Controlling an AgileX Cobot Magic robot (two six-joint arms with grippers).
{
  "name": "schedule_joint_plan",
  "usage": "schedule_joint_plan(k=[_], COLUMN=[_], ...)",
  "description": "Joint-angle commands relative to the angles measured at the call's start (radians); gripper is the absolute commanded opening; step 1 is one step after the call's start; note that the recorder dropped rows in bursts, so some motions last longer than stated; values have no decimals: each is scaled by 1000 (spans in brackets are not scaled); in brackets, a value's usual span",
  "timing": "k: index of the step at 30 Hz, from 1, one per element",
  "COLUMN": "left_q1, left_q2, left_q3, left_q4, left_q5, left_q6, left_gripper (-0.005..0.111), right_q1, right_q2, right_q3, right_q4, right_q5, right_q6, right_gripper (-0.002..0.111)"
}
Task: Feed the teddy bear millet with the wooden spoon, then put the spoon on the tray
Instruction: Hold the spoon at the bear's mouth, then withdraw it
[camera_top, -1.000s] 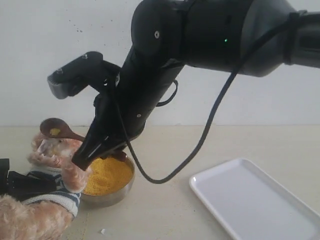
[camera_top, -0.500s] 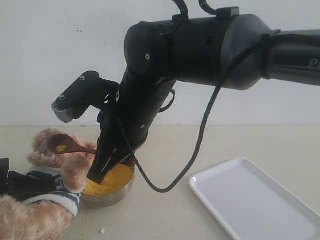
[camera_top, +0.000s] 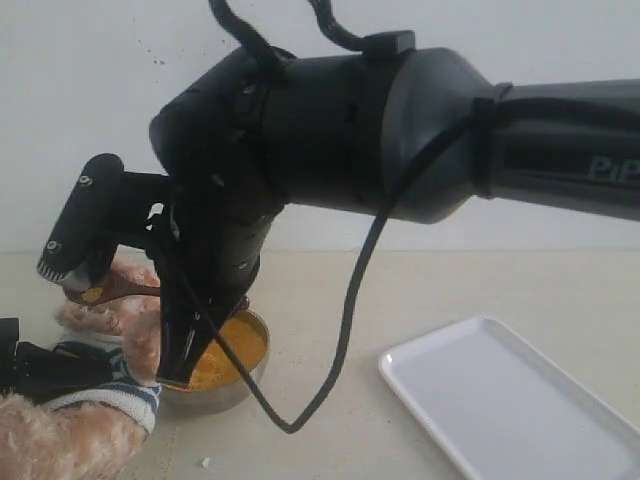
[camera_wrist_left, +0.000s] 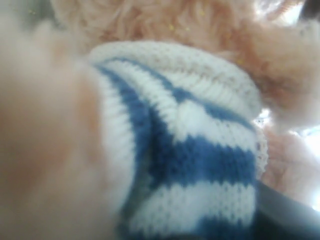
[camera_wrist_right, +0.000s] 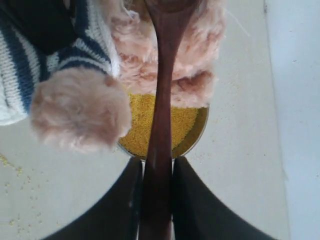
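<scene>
The teddy bear (camera_top: 95, 420) sits at the lower left in its striped shirt (camera_wrist_left: 200, 160). My left gripper (camera_top: 45, 365) is clamped round its body, one black jaw showing over the shirt. My right gripper (camera_wrist_right: 157, 167) is shut on the handle of the wooden spoon (camera_wrist_right: 162, 100) and has reached across to the left. The spoon's bowl (camera_top: 95, 292) carries a few yellow grains and is pressed against the bear's face (camera_top: 115, 315). Millet (camera_top: 235, 345) fills the steel bowl (camera_wrist_right: 200, 127) just below the spoon handle. The white tray (camera_top: 510, 400) lies at the lower right with nothing on it.
The big black right arm (camera_top: 400, 130) and its hanging cable (camera_top: 340, 340) span the scene above the bowl. Spilled grains dot the beige table (camera_wrist_right: 20, 200) near the bear. A white wall (camera_top: 100, 100) closes off the back.
The right arm has swung left and lowered, rolling its wrist. The spoon's bowl has gone from beside the bear's head down onto its face. The left gripper and bear stayed put.
</scene>
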Motion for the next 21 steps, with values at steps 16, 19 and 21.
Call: schedule_joint_plan(k=[16,19,21], left_q1=[3,3,3], left_q2=[-1,-1,-1], left_q3=[2,2,2], left_q4=[-16,-16,-16], left_q5=[23,23,23], left_q6=[7,7,7], left_gripper=[4,4,4], right_q1=[87,87,89], right_q2=[34,34,34], right_q3=[-5,-5,-5], right_q4=[-377,-391,-398], right_q5=[67,74,74], right_q6=[161,168,168], right_gripper=[0,0,0])
